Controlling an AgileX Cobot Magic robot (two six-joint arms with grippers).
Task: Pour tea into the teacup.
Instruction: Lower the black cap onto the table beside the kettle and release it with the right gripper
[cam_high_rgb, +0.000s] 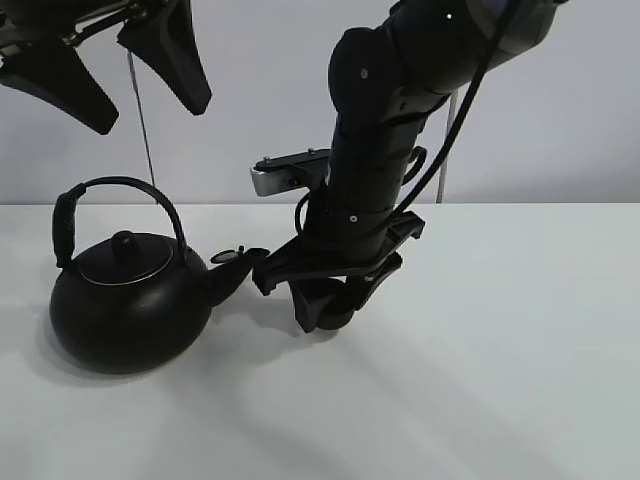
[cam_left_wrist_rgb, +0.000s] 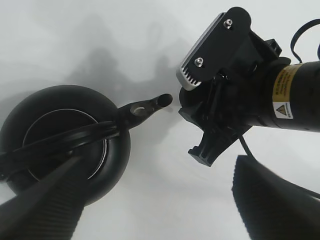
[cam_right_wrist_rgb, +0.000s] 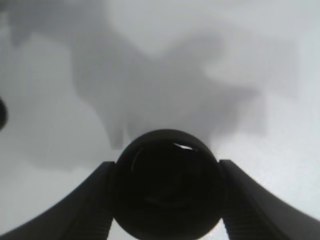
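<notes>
The black kettle (cam_high_rgb: 130, 310) with an arched handle stands on the white table at the left, its spout (cam_high_rgb: 232, 275) pointing right; it also shows in the left wrist view (cam_left_wrist_rgb: 60, 135). The teacup (cam_right_wrist_rgb: 167, 192) is small, round and black. It sits between the fingers of my right gripper (cam_right_wrist_rgb: 167, 165), which touch it on both sides. In the exterior high view the right gripper (cam_high_rgb: 325, 305) is low at the table, just right of the spout, and hides part of the cup. My left gripper (cam_high_rgb: 152, 115) is open and empty, high above the kettle; it also shows in the left wrist view (cam_left_wrist_rgb: 160, 160).
The white table (cam_high_rgb: 500, 350) stretches to the right and front of the right arm. A white wall stands behind. The right arm's wrist and camera mount (cam_left_wrist_rgb: 210, 50) are close to the spout tip (cam_left_wrist_rgb: 162, 100).
</notes>
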